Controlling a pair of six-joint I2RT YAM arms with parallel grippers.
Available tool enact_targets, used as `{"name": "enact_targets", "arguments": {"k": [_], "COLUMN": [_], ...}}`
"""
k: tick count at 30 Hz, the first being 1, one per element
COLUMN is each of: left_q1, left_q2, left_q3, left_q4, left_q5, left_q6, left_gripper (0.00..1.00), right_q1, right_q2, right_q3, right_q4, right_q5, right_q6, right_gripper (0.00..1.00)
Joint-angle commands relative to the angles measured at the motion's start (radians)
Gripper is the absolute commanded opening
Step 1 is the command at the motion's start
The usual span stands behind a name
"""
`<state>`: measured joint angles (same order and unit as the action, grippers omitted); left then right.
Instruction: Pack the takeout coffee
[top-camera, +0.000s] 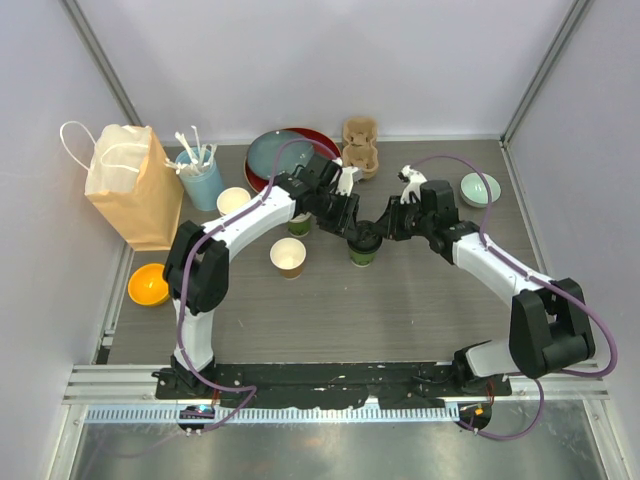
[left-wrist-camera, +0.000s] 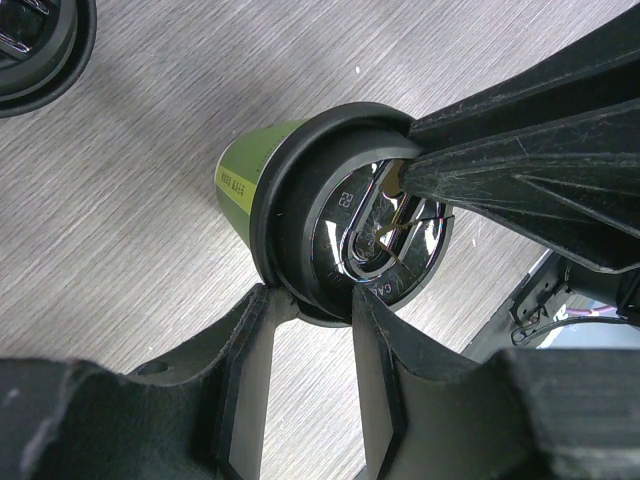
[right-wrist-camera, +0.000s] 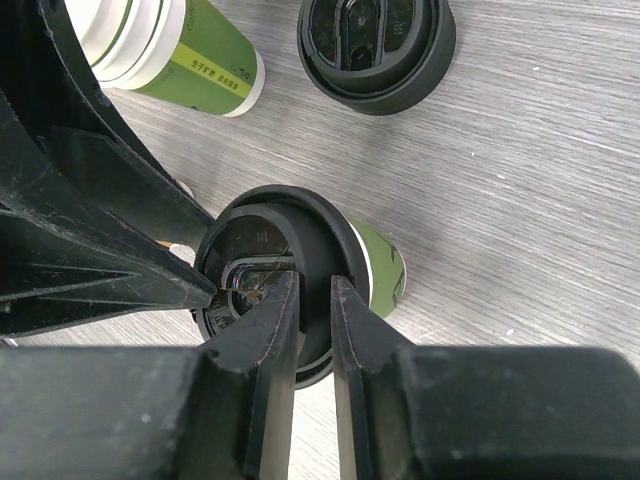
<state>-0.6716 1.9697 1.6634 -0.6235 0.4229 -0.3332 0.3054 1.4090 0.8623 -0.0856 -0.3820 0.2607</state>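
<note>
The green-sided cup (top-camera: 363, 252) stands mid-table with a black lid (top-camera: 364, 240) on top. Both grippers meet over it. My left gripper (top-camera: 346, 226) pinches the lid's rim: in the left wrist view (left-wrist-camera: 310, 295) one finger is outside the rim and the other on the lid (left-wrist-camera: 345, 215). My right gripper (top-camera: 386, 228) is shut on the opposite rim (right-wrist-camera: 315, 282) of the lid (right-wrist-camera: 262, 250). The cup's green side shows in both wrist views (left-wrist-camera: 240, 175) (right-wrist-camera: 382, 270). The brown-sided cup (top-camera: 288, 257) stands open to the left. A second black lid (right-wrist-camera: 376, 45) lies on the table.
A stack of green cups (right-wrist-camera: 175, 45) stands close by the lidded cup. A paper bag (top-camera: 135, 190), a light-blue cup of stirrers (top-camera: 198, 175), an orange bowl (top-camera: 148, 285), stacked plates (top-camera: 275, 150), a cardboard cup carrier (top-camera: 360, 145) and a pale green bowl (top-camera: 480, 188) ring the work area.
</note>
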Motion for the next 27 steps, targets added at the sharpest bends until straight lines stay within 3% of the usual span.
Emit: {"name": "enact_targets", "arguments": {"k": [1, 17, 27], "left_q1": [-0.019, -0.019, -0.019], "left_q2": [-0.014, -0.008, -0.048], "left_q3": [-0.033, -0.066, 0.001], "left_q4": [0.034, 0.041, 0.013], "left_q5": [0.056, 0.042, 0.077], "left_q6": [0.002, 0.017, 0.048], "left_gripper": [0.39, 0.39, 0.42], "right_q1": [0.023, 0.023, 0.075], "right_q2": [0.079, 0.139, 0.064], "right_q3": [-0.114, -0.241, -0.118], "right_q4": [-0.177, -0.117, -0.21], "right_q5": [0.044, 0.08, 0.092], "right_q6": [0.015, 0.075, -0.023], "right_gripper": [0.19, 0.05, 0.06]}}
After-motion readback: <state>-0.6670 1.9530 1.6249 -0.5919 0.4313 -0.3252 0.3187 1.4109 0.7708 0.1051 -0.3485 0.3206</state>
